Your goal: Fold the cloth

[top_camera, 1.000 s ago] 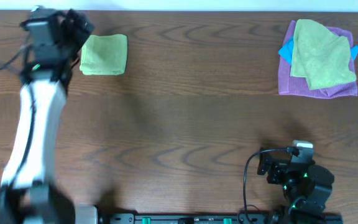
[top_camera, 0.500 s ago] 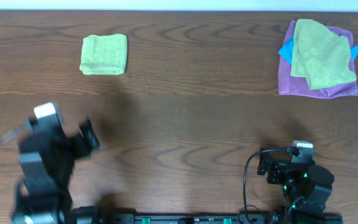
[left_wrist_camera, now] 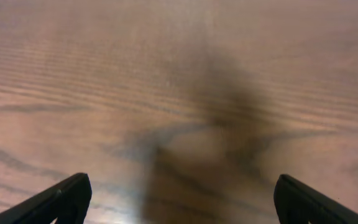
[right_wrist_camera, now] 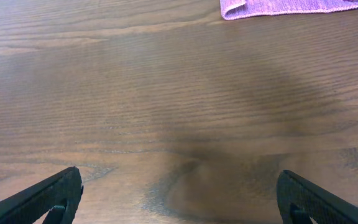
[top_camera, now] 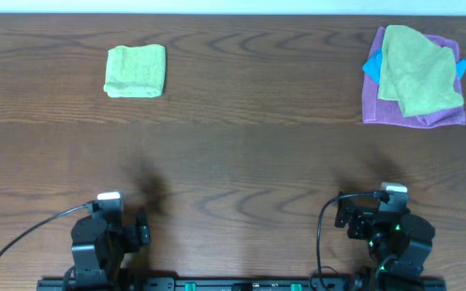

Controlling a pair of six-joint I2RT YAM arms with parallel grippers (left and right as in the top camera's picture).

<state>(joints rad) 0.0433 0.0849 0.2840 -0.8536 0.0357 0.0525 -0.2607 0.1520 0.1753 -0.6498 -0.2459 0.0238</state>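
Showing both arms tucked low at the near edge of the table [top_camera: 241, 153]: the left gripper [left_wrist_camera: 180, 198] and the right gripper [right_wrist_camera: 179, 193] each have their fingers spread wide, with only bare wood grain and their own shadows between them, so neither holds anything. This empty, open posture suits arms with no grasp in hand. Immediately ahead of both tools the tabletop carries nothing. Well ahead of the left gripper, slightly to its right and out of its wrist view, the cloth [top_camera: 135, 71] lies as a compact, squared rectangle near the far edge; judged from that shape, the fold appears complete. Well ahead of the right gripper, likewise apart from it, a duller yellow-green cloth [top_camera: 419, 69] is heaped on a purple cloth [top_camera: 415, 118], apparently set aside from the work.
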